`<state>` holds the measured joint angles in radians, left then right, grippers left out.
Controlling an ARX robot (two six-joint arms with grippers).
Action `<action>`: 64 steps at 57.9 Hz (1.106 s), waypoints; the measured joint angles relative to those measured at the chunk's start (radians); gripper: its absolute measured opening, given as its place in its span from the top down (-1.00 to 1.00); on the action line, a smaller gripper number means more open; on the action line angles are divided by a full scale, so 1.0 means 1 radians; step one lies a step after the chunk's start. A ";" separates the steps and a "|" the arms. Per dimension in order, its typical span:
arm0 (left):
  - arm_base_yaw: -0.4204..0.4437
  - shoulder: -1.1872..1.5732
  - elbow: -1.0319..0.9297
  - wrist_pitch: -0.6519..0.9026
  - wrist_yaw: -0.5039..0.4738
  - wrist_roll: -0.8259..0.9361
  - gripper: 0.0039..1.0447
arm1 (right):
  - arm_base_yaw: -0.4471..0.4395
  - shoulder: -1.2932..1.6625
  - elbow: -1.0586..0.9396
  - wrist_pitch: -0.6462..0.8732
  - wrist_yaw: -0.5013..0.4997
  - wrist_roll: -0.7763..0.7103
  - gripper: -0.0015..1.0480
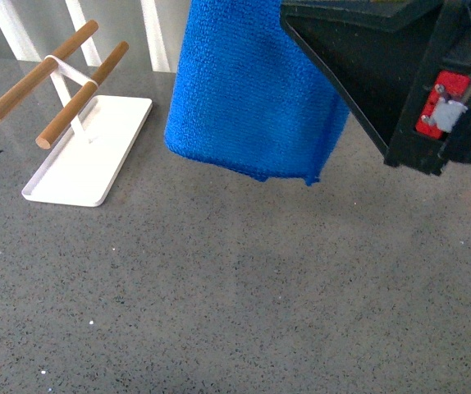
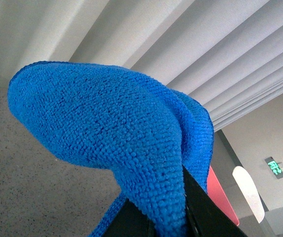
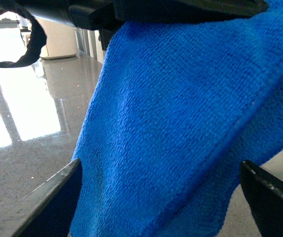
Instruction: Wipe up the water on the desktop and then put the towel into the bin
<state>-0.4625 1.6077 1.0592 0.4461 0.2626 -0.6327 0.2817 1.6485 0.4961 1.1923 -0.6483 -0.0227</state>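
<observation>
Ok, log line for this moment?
towel: hanging above desktop | left hand: shut on towel | right hand: open, fingers either side of towel

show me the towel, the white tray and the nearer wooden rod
towel (image 1: 248, 90), front view, middle of the hanging cloth
white tray (image 1: 75, 176), front view, bare flat base
nearer wooden rod (image 1: 73, 107), front view, about mid-length

light: bright, even daylight | glare: pale reflections on desktop (image 3: 13, 98) | shadows: soft | focus: close towel (image 3: 181, 123) slightly soft
</observation>
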 joint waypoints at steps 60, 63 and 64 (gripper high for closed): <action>0.013 -0.053 0.000 -0.029 0.047 -0.031 0.79 | -0.090 0.024 0.072 0.079 -0.023 0.097 0.94; 0.015 -0.053 0.000 -0.032 0.047 -0.029 0.58 | -0.114 0.010 0.087 0.075 -0.022 0.109 0.94; 0.016 -0.053 0.000 -0.033 0.047 -0.029 0.51 | -0.122 0.005 0.091 0.074 -0.023 0.114 0.94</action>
<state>-0.4465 1.5551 1.0588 0.4133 0.3092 -0.6613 0.1600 1.6531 0.5873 1.2663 -0.6708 0.0910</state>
